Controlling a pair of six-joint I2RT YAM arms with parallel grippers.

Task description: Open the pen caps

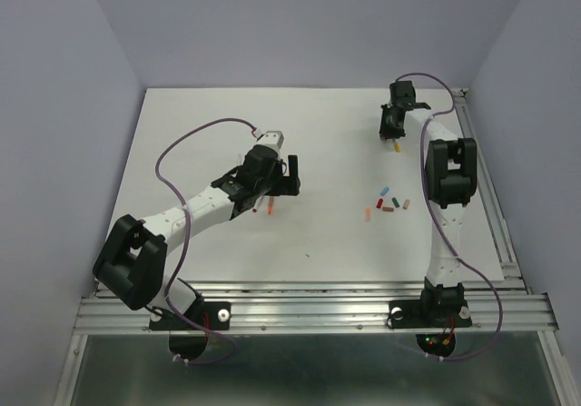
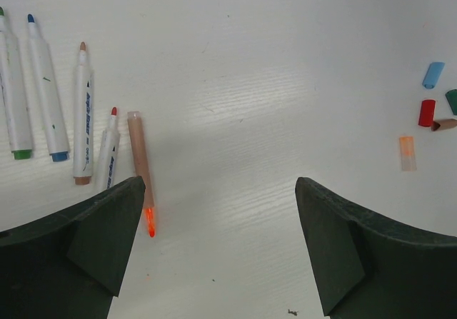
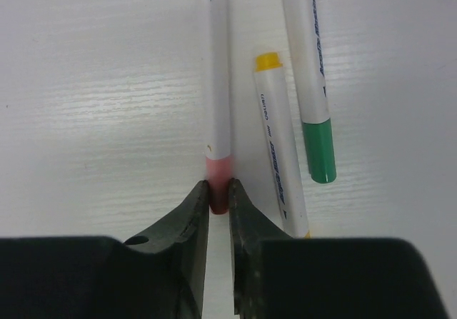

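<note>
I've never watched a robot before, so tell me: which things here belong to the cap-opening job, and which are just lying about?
Part of the job: pink cap, pinched by the right gripper; yellow-ended pen and green-capped pen beside it; uncapped pens; loose caps; open left gripper.
Just lying about: purple cable; metal rail; dark speck on the table.

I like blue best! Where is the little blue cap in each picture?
Top external: the blue cap lies just right of the middle.
Left wrist: blue cap at the far right, upper part.
Right wrist: not in it.
Shared landmark: the orange cap nearby.
</note>
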